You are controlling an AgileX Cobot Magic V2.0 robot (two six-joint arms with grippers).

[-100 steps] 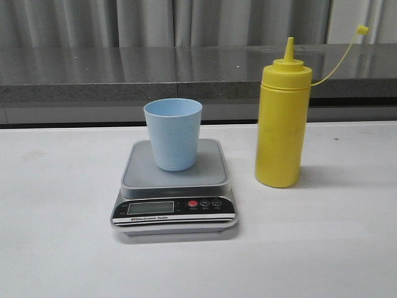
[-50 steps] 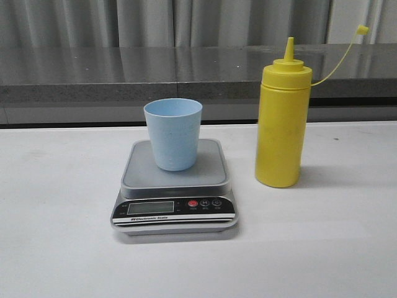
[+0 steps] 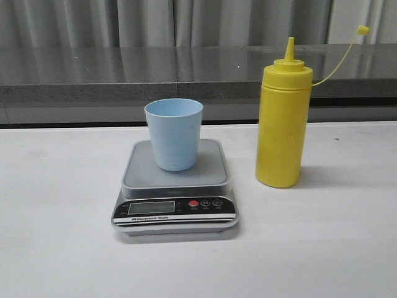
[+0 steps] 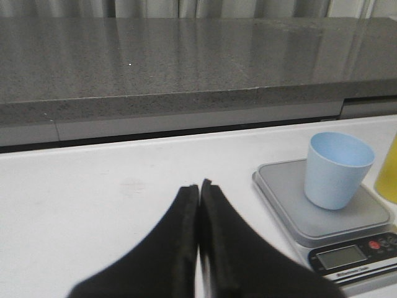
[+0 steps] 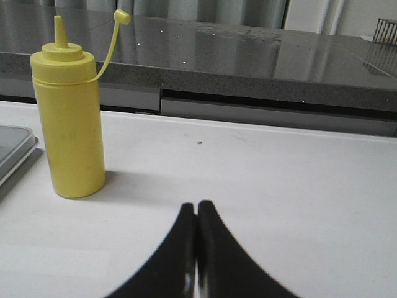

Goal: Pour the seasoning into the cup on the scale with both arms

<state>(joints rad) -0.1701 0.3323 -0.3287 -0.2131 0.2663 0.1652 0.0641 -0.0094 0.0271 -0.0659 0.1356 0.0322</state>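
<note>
A light blue cup (image 3: 173, 134) stands upright on the silver-grey scale (image 3: 175, 192) in the middle of the white table. The tall yellow seasoning bottle (image 3: 283, 121) stands upright just right of the scale, its small cap hanging off on its tether. No gripper shows in the front view. In the left wrist view my left gripper (image 4: 199, 184) is shut and empty, with the cup (image 4: 338, 169) and scale (image 4: 329, 214) off to one side. In the right wrist view my right gripper (image 5: 196, 205) is shut and empty, apart from the bottle (image 5: 69, 121).
A dark grey stone ledge (image 3: 124, 71) runs along the back of the table, with grey curtains behind it. The white tabletop (image 3: 56, 248) extends on both sides of the scale and bottle.
</note>
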